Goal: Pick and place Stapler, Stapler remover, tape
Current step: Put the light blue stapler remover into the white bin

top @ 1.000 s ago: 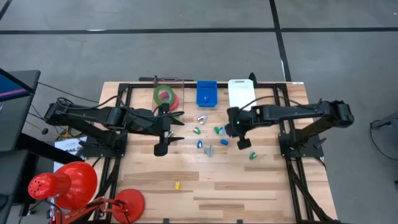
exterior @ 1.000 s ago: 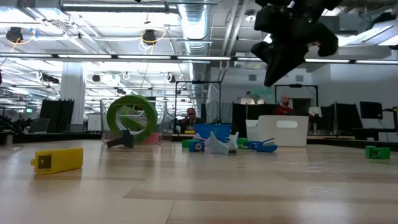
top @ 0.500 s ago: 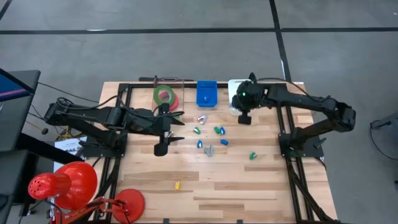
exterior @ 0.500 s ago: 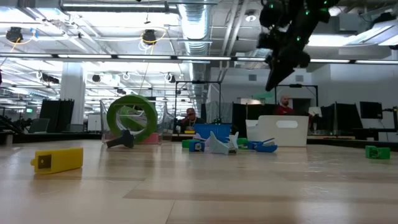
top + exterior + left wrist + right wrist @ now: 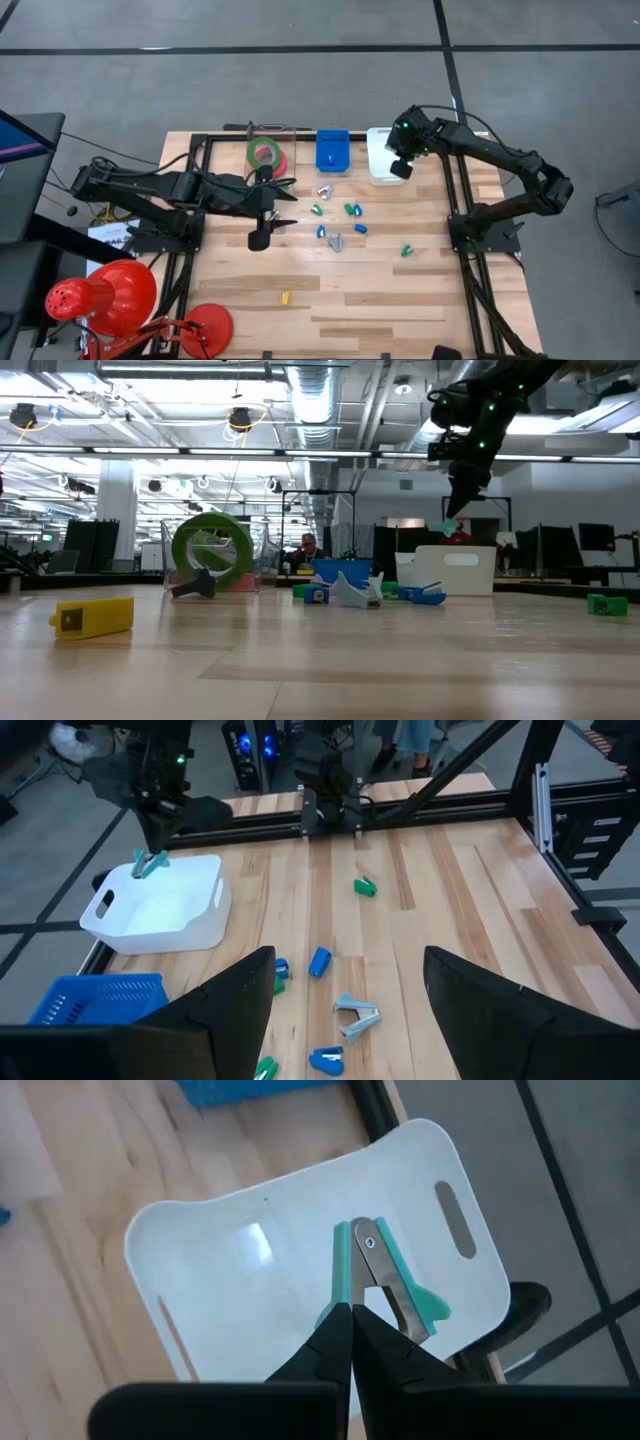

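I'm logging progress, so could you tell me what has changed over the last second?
The right gripper, shut on a teal staple remover, carried it from the table's middle to above the white bin. The left gripper stayed open near the tape rolls; the loose items did not move.

The right arm reaches from the counter's right side toward its far edge, elbow bent, its tool [image 5: 350, 1320] raised above the surface and pointing down with fingers pinched together. The left arm stretches in from the left edge, held high, its tool [image 5: 345, 995] spread wide.
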